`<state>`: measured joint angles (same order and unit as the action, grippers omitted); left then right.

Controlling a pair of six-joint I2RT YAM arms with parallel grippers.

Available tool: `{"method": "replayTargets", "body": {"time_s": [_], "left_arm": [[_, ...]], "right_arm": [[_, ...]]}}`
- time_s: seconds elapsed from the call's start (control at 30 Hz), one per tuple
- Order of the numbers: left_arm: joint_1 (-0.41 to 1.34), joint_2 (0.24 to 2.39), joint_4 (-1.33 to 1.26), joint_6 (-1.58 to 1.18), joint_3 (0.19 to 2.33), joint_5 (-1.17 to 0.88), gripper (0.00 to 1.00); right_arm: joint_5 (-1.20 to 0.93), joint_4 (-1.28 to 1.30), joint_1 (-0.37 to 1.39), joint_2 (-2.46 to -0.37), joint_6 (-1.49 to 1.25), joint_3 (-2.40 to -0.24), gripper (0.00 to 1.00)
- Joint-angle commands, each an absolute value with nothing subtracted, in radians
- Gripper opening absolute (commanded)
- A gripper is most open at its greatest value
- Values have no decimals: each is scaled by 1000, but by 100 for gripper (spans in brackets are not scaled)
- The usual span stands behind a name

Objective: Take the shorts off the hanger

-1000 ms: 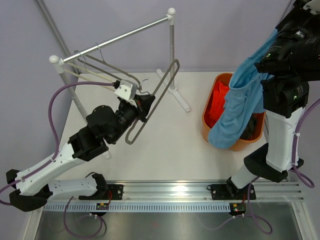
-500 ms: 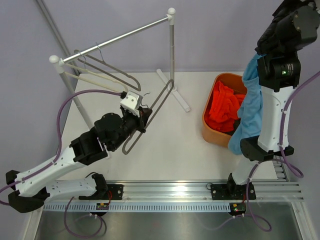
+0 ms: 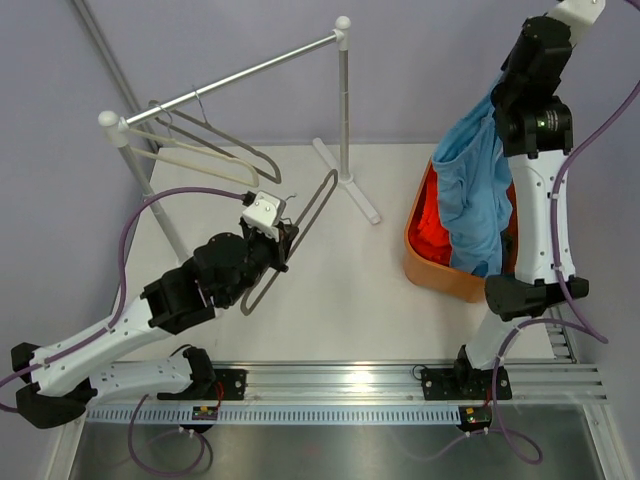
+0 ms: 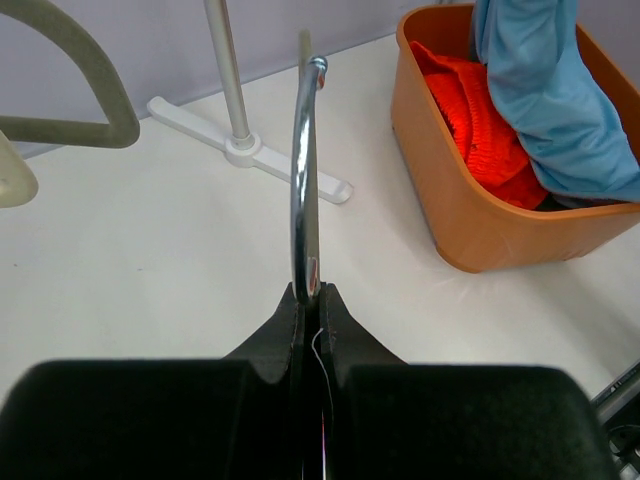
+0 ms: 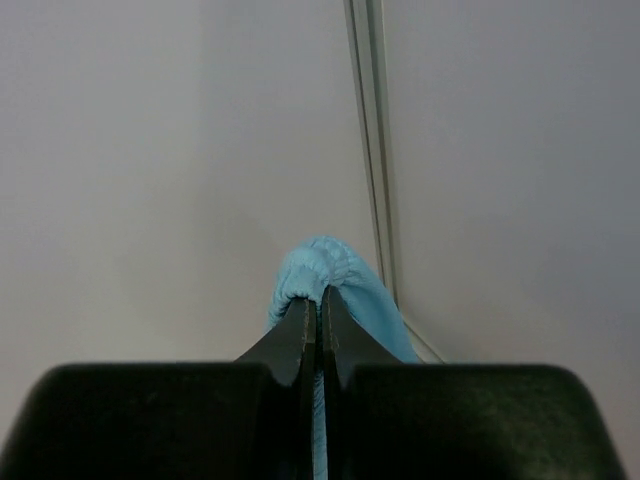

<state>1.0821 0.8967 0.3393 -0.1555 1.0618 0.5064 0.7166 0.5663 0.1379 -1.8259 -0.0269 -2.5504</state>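
Note:
The light blue shorts (image 3: 475, 200) hang from my right gripper (image 3: 497, 98), which is raised high and shut on their waistband (image 5: 322, 262). Their lower end drapes into the orange basket (image 3: 425, 262), where a bright orange knitted garment lies. In the left wrist view the blue shorts (image 4: 560, 100) cover part of the orange garment (image 4: 475, 110). My left gripper (image 4: 311, 292) is shut on the metal hook of a bare grey hanger (image 3: 318, 195), held tilted above the table's middle, with no cloth on it.
A clothes rack stands at the back left, its rail (image 3: 250, 68) carrying two empty hangers (image 3: 215, 150). Its right upright (image 3: 343, 100) and white foot (image 4: 245, 150) stand between the held hanger and the basket (image 4: 450, 200). A metal rail (image 3: 400, 385) runs along the near edge.
My right arm has come down and swung back, carrying the blue shorts from beside the basket to hang over it. My left gripper has drawn the hanger slightly nearer and lower.

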Motion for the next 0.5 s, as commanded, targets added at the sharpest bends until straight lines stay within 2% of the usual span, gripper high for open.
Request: {"method": "replayTargets", "body": {"time_s": [0.0, 0.03, 0.07, 0.17, 0.37, 0.47], "left_arm": [[1088, 874, 285, -153, 1049, 522, 0], [1088, 873, 285, -158, 1046, 515, 0], [1088, 870, 285, -164, 1045, 514, 0], [1091, 868, 285, -169, 1039, 512, 0], [1095, 873, 288, -187, 1054, 502, 0], [1094, 877, 301, -198, 1061, 503, 0]], "right_arm": [[736, 609, 117, -1663, -193, -2310, 0], [727, 595, 114, -1566, -240, -2221, 0], [716, 547, 115, -1513, -267, -2027, 0], [681, 491, 115, -1364, -352, -1726, 0], [640, 538, 95, -1367, -446, -1464, 0], [487, 488, 54, -1364, -512, -1337, 0]]}}
